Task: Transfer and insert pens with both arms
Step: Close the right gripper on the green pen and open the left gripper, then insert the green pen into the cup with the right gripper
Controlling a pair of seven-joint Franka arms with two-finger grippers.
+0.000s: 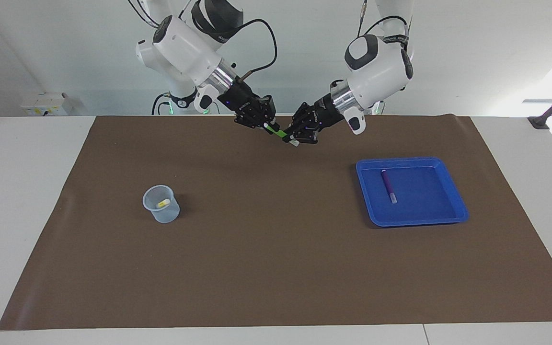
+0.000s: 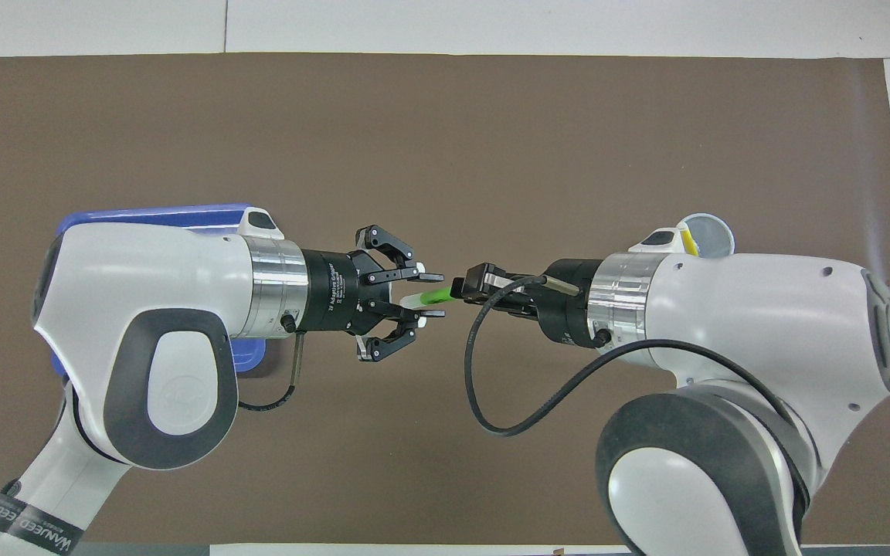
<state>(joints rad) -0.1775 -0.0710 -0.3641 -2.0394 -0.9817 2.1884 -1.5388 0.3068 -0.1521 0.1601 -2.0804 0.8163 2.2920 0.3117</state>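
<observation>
Overhead view hides the purple pen under the left arm.

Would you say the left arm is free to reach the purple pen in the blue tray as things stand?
Probably yes, once it lets go. The purple pen lies alone and uncovered in the blue tray at the left arm's end, but the left gripper sits open around the green pen that the right gripper clamps.

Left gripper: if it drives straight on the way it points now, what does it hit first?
Probably the right gripper, shut on the green pen whose pale end lies between the open left gripper fingers. Depth is hard to judge.
</observation>
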